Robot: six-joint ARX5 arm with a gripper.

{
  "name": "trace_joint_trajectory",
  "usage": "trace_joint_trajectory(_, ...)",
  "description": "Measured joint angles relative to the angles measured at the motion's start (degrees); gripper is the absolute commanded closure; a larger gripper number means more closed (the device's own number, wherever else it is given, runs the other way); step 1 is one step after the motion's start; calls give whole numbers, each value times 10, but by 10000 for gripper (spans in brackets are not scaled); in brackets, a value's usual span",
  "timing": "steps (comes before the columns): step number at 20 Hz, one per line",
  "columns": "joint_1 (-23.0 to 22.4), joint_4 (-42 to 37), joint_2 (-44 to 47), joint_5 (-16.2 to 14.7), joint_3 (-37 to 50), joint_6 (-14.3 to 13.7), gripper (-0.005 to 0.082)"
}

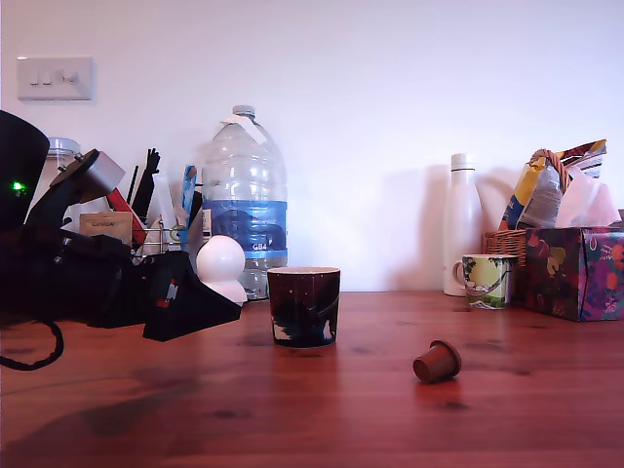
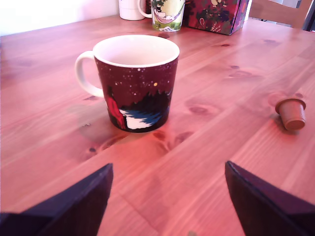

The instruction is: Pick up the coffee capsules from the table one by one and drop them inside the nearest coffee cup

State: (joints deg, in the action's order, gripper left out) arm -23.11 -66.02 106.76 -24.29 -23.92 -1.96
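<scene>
A dark maroon coffee cup (image 1: 303,306) (image 2: 137,81) with a pale rim, a white-blue splash pattern and a white handle stands mid-table, empty as far as the wrist view shows. One reddish-brown coffee capsule (image 1: 437,362) (image 2: 291,113) lies on its side on the wooden table (image 1: 312,419) (image 2: 49,123), to the exterior view's right of the cup and nearer the front. My gripper (image 1: 210,304) (image 2: 168,167) hovers low over the table at the exterior view's left of the cup. It is open with nothing between its black fingers.
A pale floral mug (image 1: 486,280) (image 2: 167,14), a white bottle (image 1: 462,239), a basket and a patterned box (image 1: 575,273) (image 2: 216,14) stand at the back on the exterior view's right. A large water bottle (image 1: 244,205), a white rounded object (image 1: 221,263) and desk clutter stand behind my arm.
</scene>
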Motion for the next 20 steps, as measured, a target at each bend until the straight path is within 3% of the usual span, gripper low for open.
trace_joint_trajectory(16,0,0,0,-1,0,0,111)
trace_joint_trajectory(20,-3,1,-2,-18,0,0,111)
